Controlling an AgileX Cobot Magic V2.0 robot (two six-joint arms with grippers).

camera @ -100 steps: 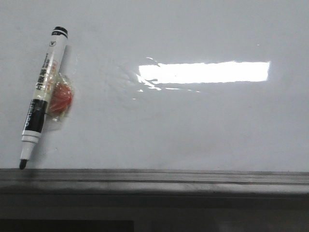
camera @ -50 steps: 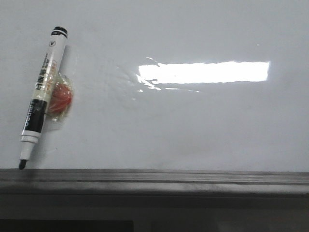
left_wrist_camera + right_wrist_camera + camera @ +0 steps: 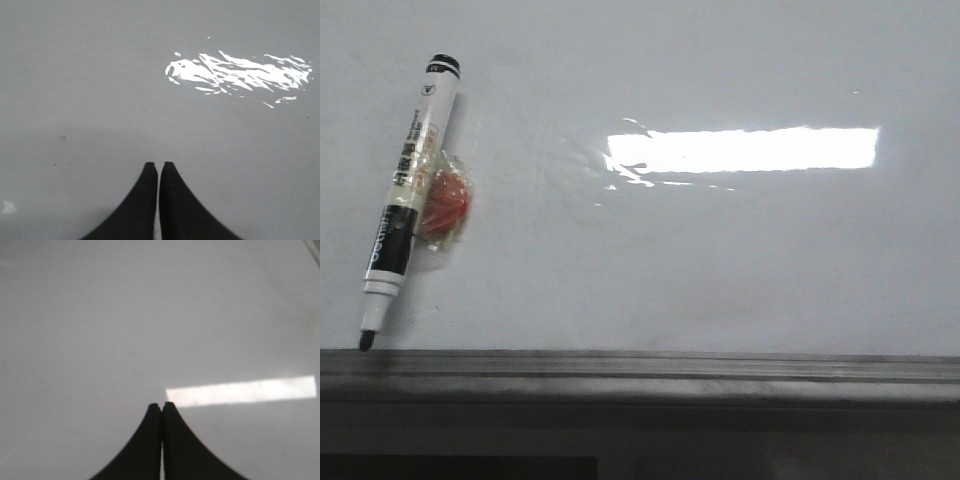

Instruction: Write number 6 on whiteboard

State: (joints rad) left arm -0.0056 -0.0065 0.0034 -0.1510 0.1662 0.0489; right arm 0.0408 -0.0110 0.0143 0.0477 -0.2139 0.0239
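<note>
The glossy whiteboard (image 3: 720, 260) fills most of the front view, with a bright rectangular light reflection (image 3: 740, 150) and a dark grey bottom ledge (image 3: 640, 375). No number 6 shows on it. A black-and-white marker (image 3: 408, 195) lies slanted at the left, uncapped tip down near the ledge, with a small red thing in clear wrap (image 3: 447, 203) beside it. Neither gripper shows in the front view. My left gripper (image 3: 158, 165) is shut and empty over bare board. My right gripper (image 3: 161, 404) is shut and empty over bare board.
The board's edge shows at the corner of the right wrist view (image 3: 313, 250). A dark strip (image 3: 460, 468) lies below the ledge in the front view.
</note>
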